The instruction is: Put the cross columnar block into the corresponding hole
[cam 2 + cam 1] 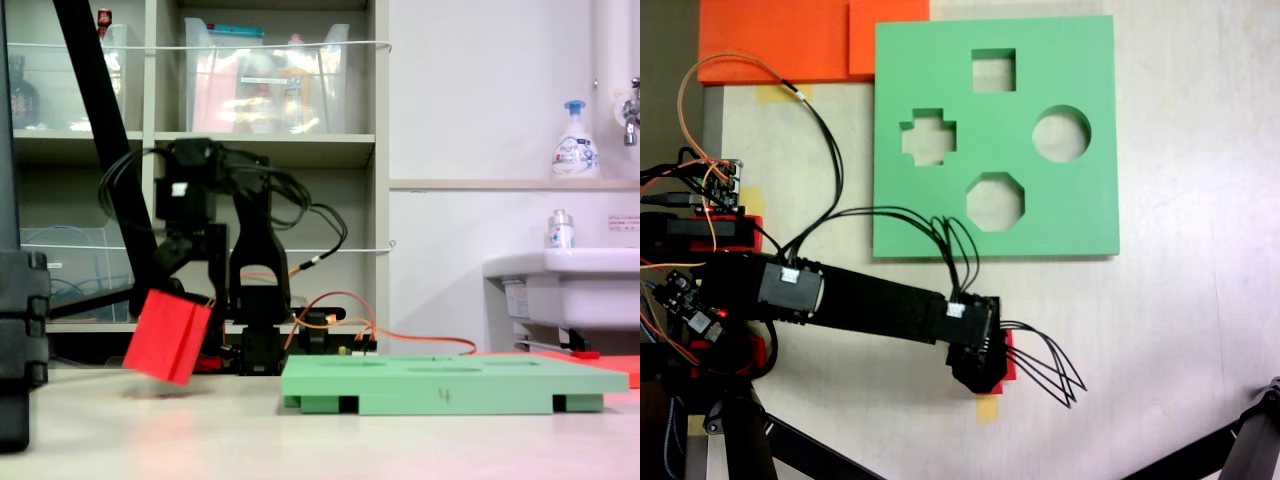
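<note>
The cross columnar block, bright red, hangs tilted a little above the table, left of the green board. My gripper is shut on its top. From above, the gripper covers most of the block, and only a red edge shows beside it. It sits below the green board's near edge. The corresponding hole is the plus-shaped cutout at the board's left. Square, round and octagonal cutouts lie around it.
Orange foam sheets lie past the board's upper left corner. A yellow tape mark is on the table just below the gripper. Loose black cables loop off the wrist. Tripod legs enter at the lower corners.
</note>
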